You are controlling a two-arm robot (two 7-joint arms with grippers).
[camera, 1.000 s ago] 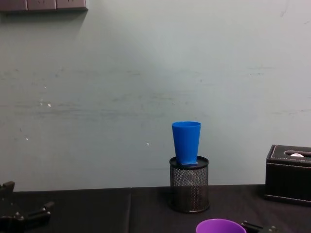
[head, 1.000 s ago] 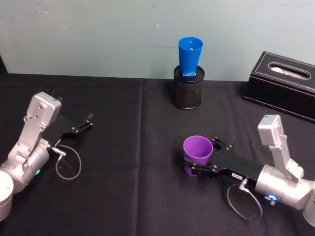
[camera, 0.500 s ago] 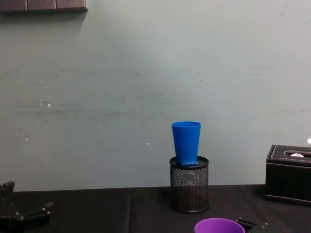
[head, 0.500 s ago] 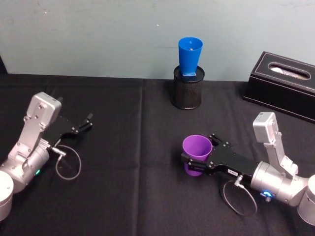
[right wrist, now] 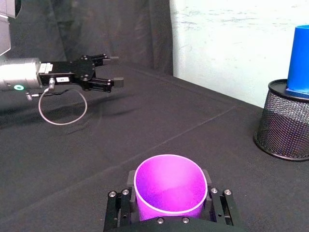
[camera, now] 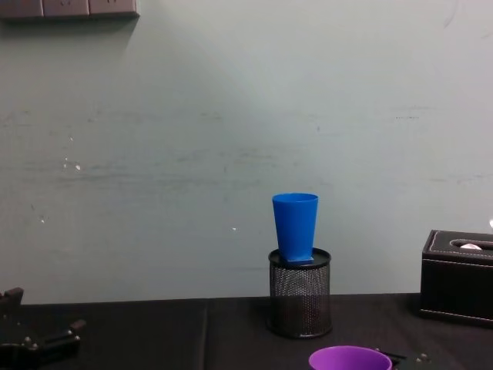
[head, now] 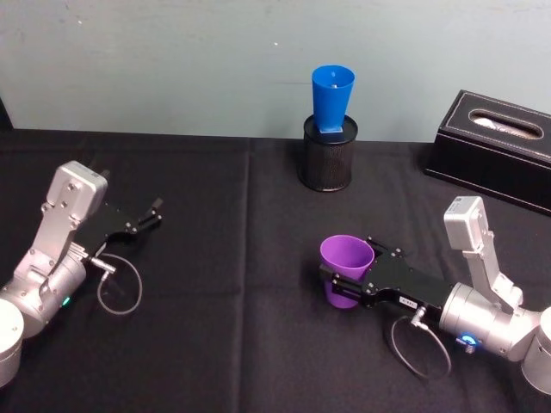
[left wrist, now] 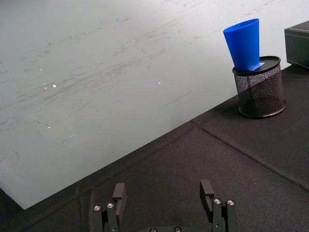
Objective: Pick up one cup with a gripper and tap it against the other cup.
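Observation:
The purple cup (head: pixel 347 268) stands upright low over the black cloth at centre right, and my right gripper (head: pixel 351 277) is closing on its sides. In the right wrist view the cup (right wrist: pixel 170 187) sits between the two black fingers (right wrist: pixel 118 209); its rim (camera: pixel 350 359) peeks over the bottom edge of the chest view. I cannot tell whether it touches the table. The blue cup (head: pixel 331 96) stands upright on top of a black mesh pen holder (head: pixel 326 160) at the back, well apart from the purple cup. My left gripper (head: pixel 151 215) rests open at the left, holding nothing.
A black tissue box (head: pixel 499 144) sits at the back right, near the pen holder (camera: pixel 300 302). A cable loop (head: pixel 119 291) hangs by the left wrist. The black tablecloth (head: pixel 232 258) stretches between the two arms, with a pale wall behind.
My right arm shifted slightly and its gripper began closing on the purple cup; the cup moved only a little. The left arm and the blue cup stayed still.

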